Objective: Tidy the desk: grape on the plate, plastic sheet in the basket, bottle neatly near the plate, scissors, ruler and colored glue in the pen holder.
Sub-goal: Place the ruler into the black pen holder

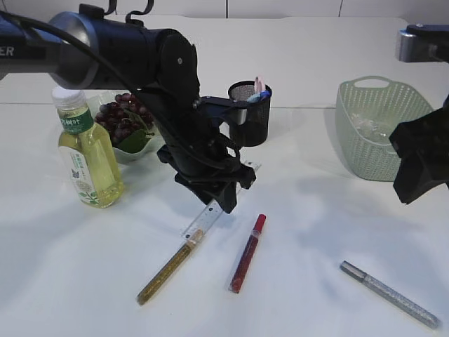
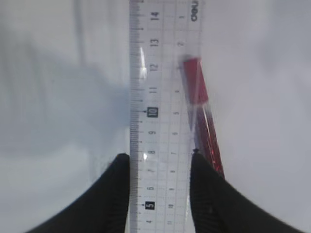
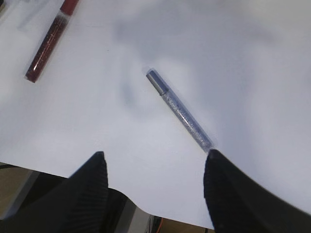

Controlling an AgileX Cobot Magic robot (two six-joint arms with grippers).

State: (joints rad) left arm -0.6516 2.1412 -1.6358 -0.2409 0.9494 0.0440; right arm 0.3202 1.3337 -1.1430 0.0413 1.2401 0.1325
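Note:
My left gripper is shut on the clear ruler, one finger on each long edge. The ruler slants down toward the table by the gold glue. A red glue lies just right of it. Over the table's front right, my right gripper hangs open and empty above the silver glue. Pink and pale blue handles, apparently the scissors, stick out of the black mesh pen holder. Grapes lie on the plate, with the bottle in front of it.
A pale green basket stands at the back right with something translucent inside, likely the plastic sheet. The table's front edge shows below my right gripper in the right wrist view.

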